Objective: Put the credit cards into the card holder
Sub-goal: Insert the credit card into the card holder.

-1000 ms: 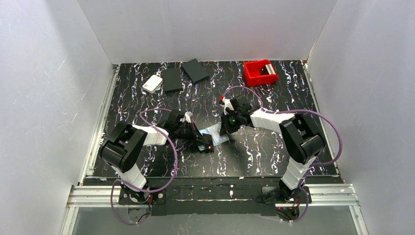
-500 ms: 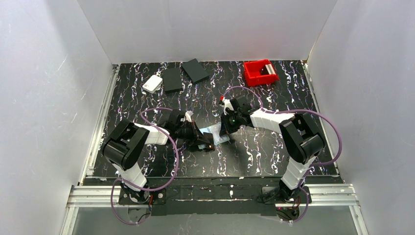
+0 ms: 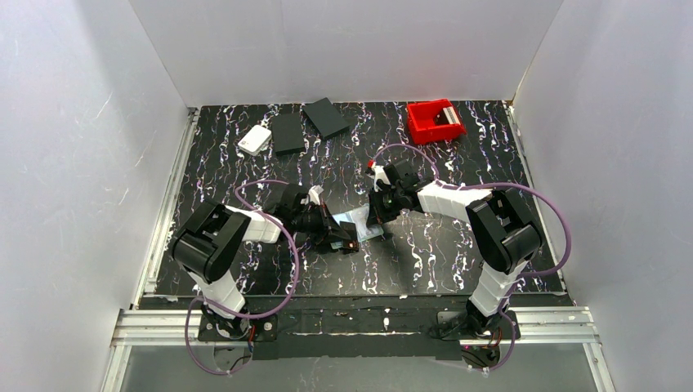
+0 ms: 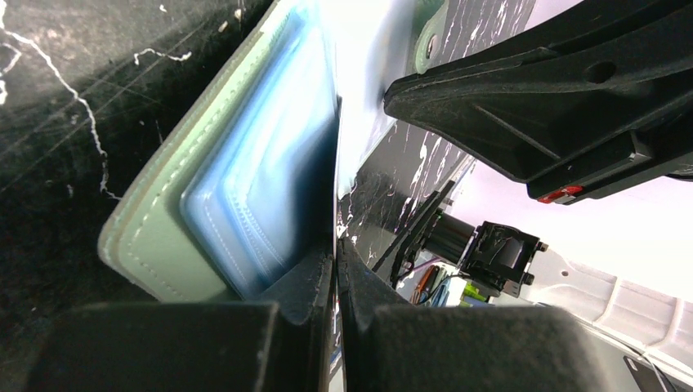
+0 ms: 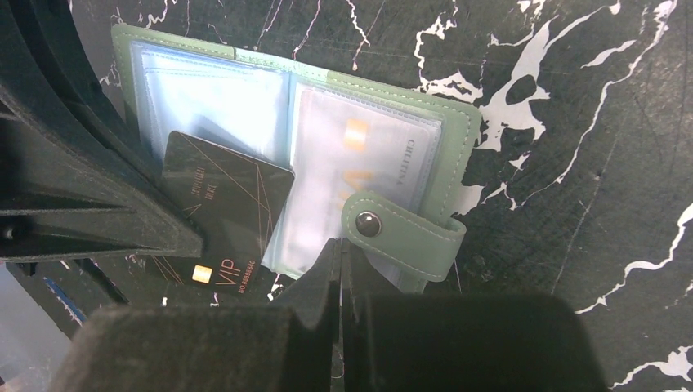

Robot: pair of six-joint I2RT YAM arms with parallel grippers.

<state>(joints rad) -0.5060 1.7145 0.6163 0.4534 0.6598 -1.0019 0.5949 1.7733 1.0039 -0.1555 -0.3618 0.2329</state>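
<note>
**Top view.** I have both arms meeting at the middle of the table (image 3: pixel 441 245) over the open card holder (image 3: pixel 360 220). The left gripper (image 3: pixel 342 240) reaches in from the near left, the right gripper (image 3: pixel 378 216) from the right.

**Left wrist.** My jaws pinch a credit card (image 4: pixel 351 122) edge-on, so it can slide under the bluish pocket.

**Right wrist.** Closed jaws press down on the holder's right pocket, I judge to steady it. The dark card is held over the left pocket, and a second card (image 5: pixel 368 159) fills the right one.

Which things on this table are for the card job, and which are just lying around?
For the job: sage-green folding card holder; black VIP card; pale card in its clear pocket.
Lying about: red plastic bin; two black flat rectangles; white rounded box.
</note>
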